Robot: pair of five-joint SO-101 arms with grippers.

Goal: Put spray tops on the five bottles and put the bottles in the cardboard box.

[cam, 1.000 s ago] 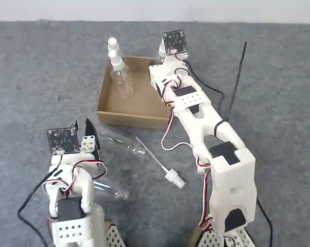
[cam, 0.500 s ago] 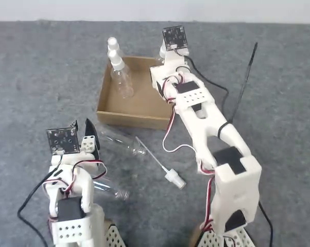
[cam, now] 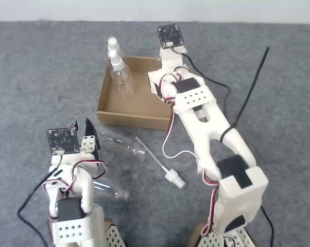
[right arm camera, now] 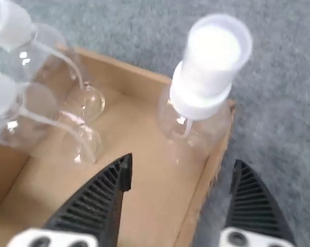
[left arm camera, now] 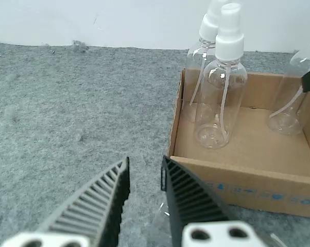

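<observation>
The cardboard box holds two capped spray bottles in its far left corner. A third capped bottle stands in the far right corner, between and just beyond the spread fingers of my open right gripper, apart from both. An uncapped bottle lies on the table in front of the box, and another lies beside the left arm. A loose spray top with its tube lies between the arms. My left gripper hovers near the table, narrowly open and holding nothing.
Grey felt covers the table. The right arm stretches over the box's near right corner, trailing cables. A black cable hangs to its right. Open carpet lies left of the box.
The right arm's gripper has drawn slightly up and back over the box, while its lower part swung right. The left arm and the bottles have stayed still.
</observation>
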